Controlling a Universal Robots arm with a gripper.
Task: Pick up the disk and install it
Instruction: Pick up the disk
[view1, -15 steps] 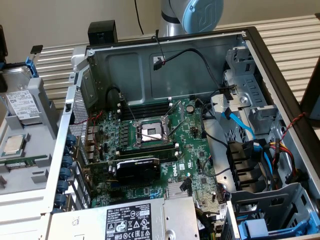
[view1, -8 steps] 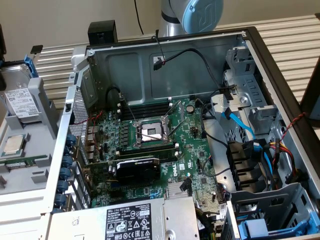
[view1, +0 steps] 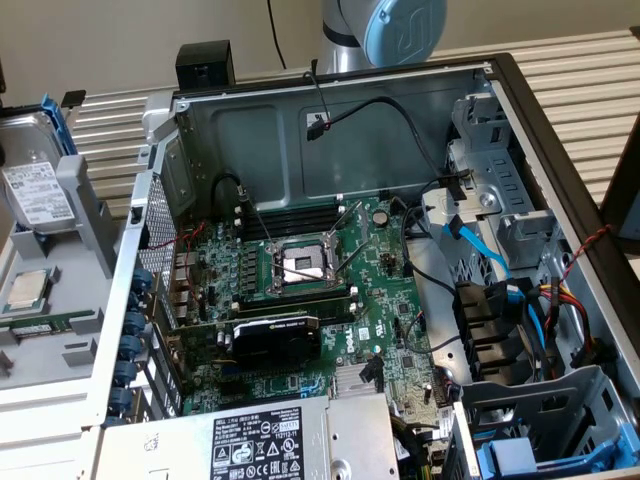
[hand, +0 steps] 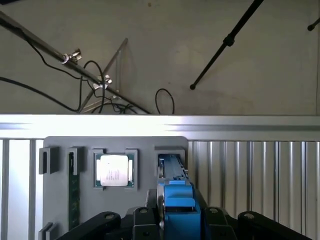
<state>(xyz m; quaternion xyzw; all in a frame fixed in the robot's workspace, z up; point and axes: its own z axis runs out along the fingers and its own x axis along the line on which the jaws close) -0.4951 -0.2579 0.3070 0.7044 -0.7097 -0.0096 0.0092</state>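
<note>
The disk (view1: 33, 185) stands upright on its edge in 1 slot of the grey holder tray (view1: 88, 215), at the exterior view's left, outside the open computer case (view1: 545, 190). Its white label faces the camera there, and the blue carrier frame (view1: 55, 125) goes around its upper edge. On the same tray, nearer to the camera, lies 1 square processor chip (view1: 28, 290), and just beside it a green memory stick (view1: 45, 323) rests in its own slot. The tray stands on a slatted metal table (view1: 590, 90). In the wrist view the gripper (hand: 178, 225) is right at the disk: the blue frame comes up into the middle of the gripper's black body and is very close to it. Whether the gripper already presses on the frame or only stands around it, I cannot tell. The disk is not lifted; its far end sits in the slot. Inside the case the motherboard (view1: 300, 300) shows its processor socket (view1: 300, 262), and a silver box (view1: 265, 440) with a warning label is at the near edge. The arm's blue joint (view1: 400, 28) is behind the case.
</note>
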